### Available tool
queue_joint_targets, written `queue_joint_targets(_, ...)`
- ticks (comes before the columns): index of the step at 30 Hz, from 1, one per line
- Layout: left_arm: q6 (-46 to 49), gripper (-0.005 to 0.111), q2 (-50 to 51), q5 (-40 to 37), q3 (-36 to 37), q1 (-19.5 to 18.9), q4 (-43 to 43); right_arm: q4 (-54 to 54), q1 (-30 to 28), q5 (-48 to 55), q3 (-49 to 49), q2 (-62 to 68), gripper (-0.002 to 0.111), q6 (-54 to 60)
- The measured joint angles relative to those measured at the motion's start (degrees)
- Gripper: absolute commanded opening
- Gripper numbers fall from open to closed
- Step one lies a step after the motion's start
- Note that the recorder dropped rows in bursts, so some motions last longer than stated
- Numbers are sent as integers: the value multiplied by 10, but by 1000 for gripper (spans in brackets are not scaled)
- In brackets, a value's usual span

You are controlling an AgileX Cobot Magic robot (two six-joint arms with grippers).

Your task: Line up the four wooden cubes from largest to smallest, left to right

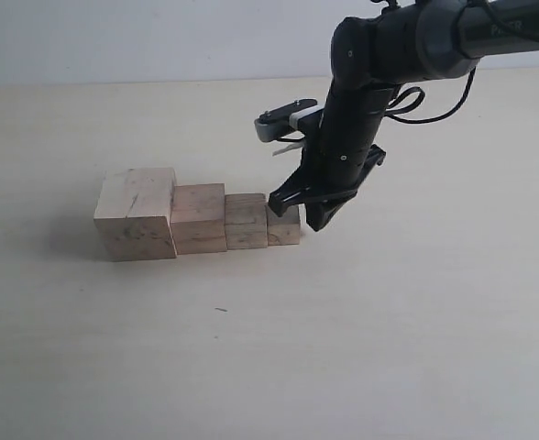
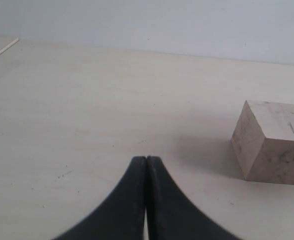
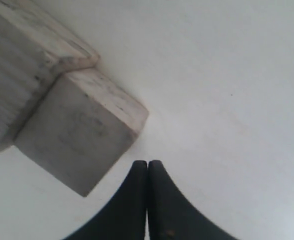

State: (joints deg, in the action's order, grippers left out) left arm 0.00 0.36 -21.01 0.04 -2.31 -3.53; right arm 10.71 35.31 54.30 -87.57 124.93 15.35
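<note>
The four wooden cubes stand in a touching row in the exterior view. From left to right they are the largest (image 1: 134, 214), with dark scuffs, a second (image 1: 199, 218), a third (image 1: 246, 221) and the smallest (image 1: 284, 225). My right gripper (image 1: 313, 220) is low at the row's right end, shut and empty. In the right wrist view its tips (image 3: 147, 162) sit just off a corner of the smallest cube (image 3: 79, 137), with the third cube (image 3: 22, 75) behind it. My left gripper (image 2: 146, 159) is shut and empty over bare table, well short of the largest cube (image 2: 272, 142).
The pale tabletop (image 1: 389, 330) spreads on all sides of the row. The right arm (image 1: 370, 73) reaches in from the upper right. The left arm is outside the exterior view.
</note>
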Motion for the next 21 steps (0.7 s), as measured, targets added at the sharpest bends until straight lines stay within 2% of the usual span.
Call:
queue_joint_targets(4,0,0,0,0,0,0,0,-44,0,0,2,-13,0,-51)
queue_joint_targets(9,0,0,0,0,0,0,0,-60,0,-130,93,-114,0,-99)
queue_joint_targets(11,0,0,0,0,0,0,0,-56,0,-202,190,-190,0,-106)
queue_joint_targets(15,0,0,0,0,0,0,0,10,0,-258,335,-344,0,-108)
queue_joint_targets(21,0,0,0,0,0,0,0,44,0,-276,360,-512,0,-121)
